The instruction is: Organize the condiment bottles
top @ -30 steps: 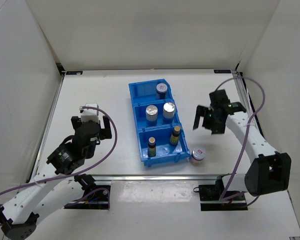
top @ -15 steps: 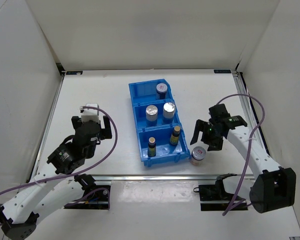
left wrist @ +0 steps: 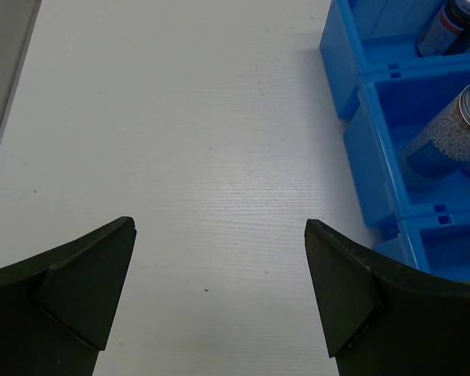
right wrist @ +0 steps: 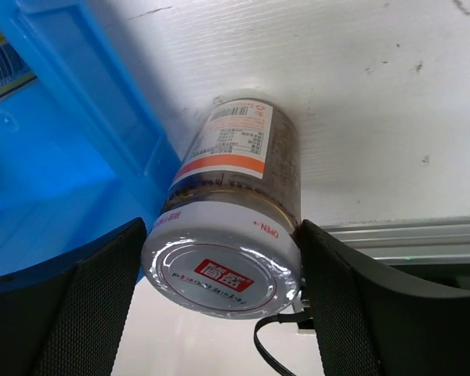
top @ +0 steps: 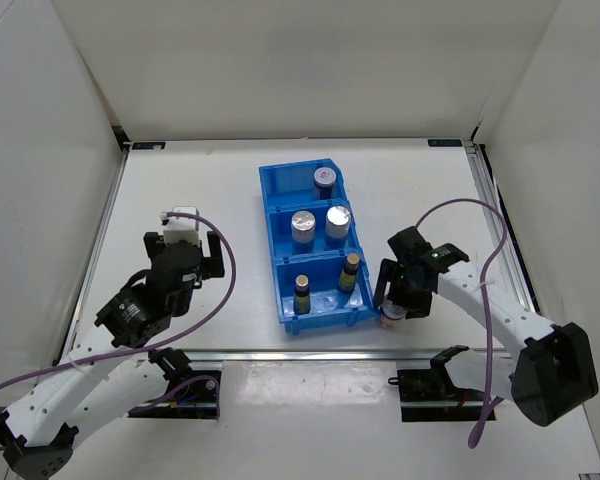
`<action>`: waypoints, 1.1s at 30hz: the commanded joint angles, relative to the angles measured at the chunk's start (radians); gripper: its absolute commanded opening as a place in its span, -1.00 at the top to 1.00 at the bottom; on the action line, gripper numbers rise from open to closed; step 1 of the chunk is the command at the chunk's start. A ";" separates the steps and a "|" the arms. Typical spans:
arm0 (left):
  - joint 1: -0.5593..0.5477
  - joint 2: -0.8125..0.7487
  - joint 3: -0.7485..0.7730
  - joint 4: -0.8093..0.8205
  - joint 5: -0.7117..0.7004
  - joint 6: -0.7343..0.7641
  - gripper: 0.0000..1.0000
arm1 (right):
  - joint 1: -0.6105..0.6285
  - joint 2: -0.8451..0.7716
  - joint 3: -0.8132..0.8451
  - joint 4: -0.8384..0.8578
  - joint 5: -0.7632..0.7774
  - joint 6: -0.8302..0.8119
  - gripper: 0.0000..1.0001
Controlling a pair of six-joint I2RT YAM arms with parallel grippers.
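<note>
A short silver-lidded jar with a red mark [right wrist: 227,211] stands on the table against the near right corner of the blue bin [right wrist: 78,141]. My right gripper [right wrist: 219,266] is open, its fingers on either side of the jar's lid; in the top view [top: 395,300] it hides most of the jar. The bin [top: 280,215] holds the other jar [top: 324,179] in its far compartment, two white cylinders [top: 303,226] [top: 338,219] in the middle one, and two slim dark bottles [top: 302,290] [top: 351,268] in the near one. My left gripper [top: 182,250] is open and empty, left of the bin.
The table's near edge has a metal rail [right wrist: 407,239] just in front of the jar. White walls close in the back and both sides. In the left wrist view the bin's left wall [left wrist: 376,196] is at the right, with a white cylinder [left wrist: 446,133] inside.
My right gripper has moved toward the near edge and down, from beside the bin's middle to around the jar at its near right corner. The left arm has not moved.
</note>
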 commanded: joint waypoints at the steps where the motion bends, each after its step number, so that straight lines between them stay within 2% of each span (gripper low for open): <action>1: -0.005 -0.002 -0.006 0.010 0.004 0.006 -1.00 | 0.056 0.016 0.049 -0.085 0.140 0.077 -0.63; 10: -0.005 -0.011 -0.006 0.010 0.004 0.006 -1.00 | 0.125 0.117 0.092 -0.115 0.231 0.120 -0.53; 13: -0.005 -0.011 -0.006 0.010 0.004 0.006 -1.00 | 0.125 0.126 0.092 -0.115 0.231 0.120 -0.35; 14: -0.005 -0.011 -0.006 0.010 0.004 0.006 -1.00 | 0.125 0.126 0.092 -0.115 0.231 0.120 -0.22; 19: -0.005 -0.011 -0.006 0.010 0.014 0.006 -1.00 | 0.134 0.094 0.115 -0.155 0.271 0.120 0.14; 21: -0.005 -0.011 -0.006 0.010 0.014 0.006 -1.00 | 0.134 0.080 0.174 -0.210 0.287 0.109 0.39; 24: -0.005 -0.020 -0.006 0.010 0.014 0.006 -1.00 | 0.134 0.042 0.296 -0.305 0.361 0.086 0.58; 26: -0.005 -0.020 -0.006 0.010 0.014 0.006 -1.00 | 0.134 0.028 0.373 -0.364 0.421 0.072 0.62; 31: -0.005 -0.020 -0.006 0.010 0.014 0.006 -1.00 | 0.125 0.079 0.620 -0.373 0.537 -0.075 1.00; 33: -0.005 -0.020 -0.006 0.010 0.014 0.006 -1.00 | 0.125 0.132 0.727 -0.332 0.548 -0.124 1.00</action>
